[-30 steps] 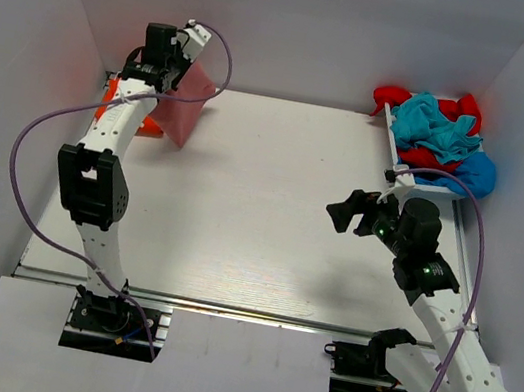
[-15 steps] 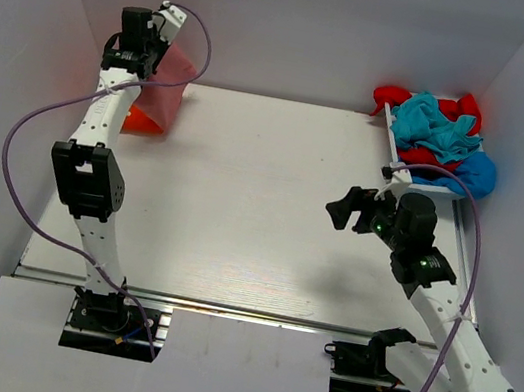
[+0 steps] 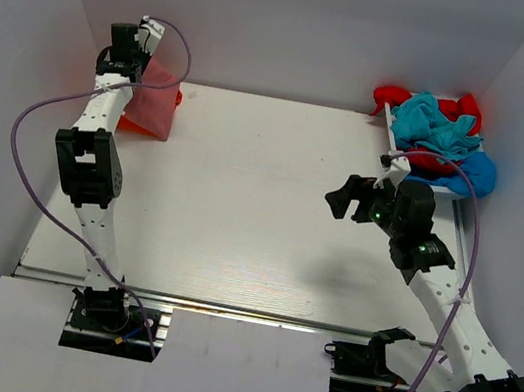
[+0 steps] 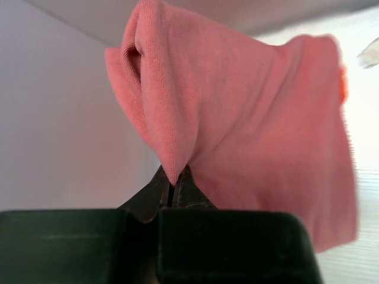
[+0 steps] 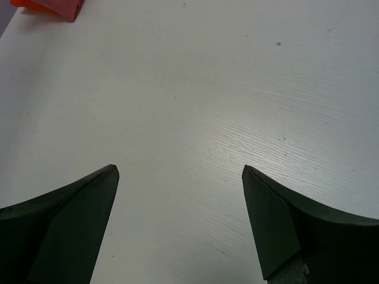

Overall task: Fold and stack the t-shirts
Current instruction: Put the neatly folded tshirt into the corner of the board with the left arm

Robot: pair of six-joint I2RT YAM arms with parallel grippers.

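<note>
**Pink shirt pinched at ten o'clock, right pincer gaping over bare board**

From above, the white table (image 3: 260, 206) fills most of what I see.

At its two o'clock corner sits the loose heap. A teal t-shirt (image 3: 437, 125) lies crumpled on top, a red one (image 3: 391, 97) shows behind it, and a blue one (image 3: 474, 173) bulges at the near end. All three are piled in a white tray (image 3: 394, 130).

Over at ten o'clock, the dusty pink t-shirt (image 4: 249, 136) hangs from my left arm. It is draped in soft folds with its lower edge down by the table. Under it an orange t-shirt (image 3: 131, 123) shows as a thin strip. I think it lies flat there, but the pink cloth hides most of it.

My left pincer (image 4: 174, 186) is pressed together on a fold of the pink shirt, with the fabric peaking out between the tips.

My right pincer (image 5: 180, 171) stands wide apart with nothing between its fingers. It hovers over bare table at about three o'clock, just beside the tray and pointing toward nine.
</note>
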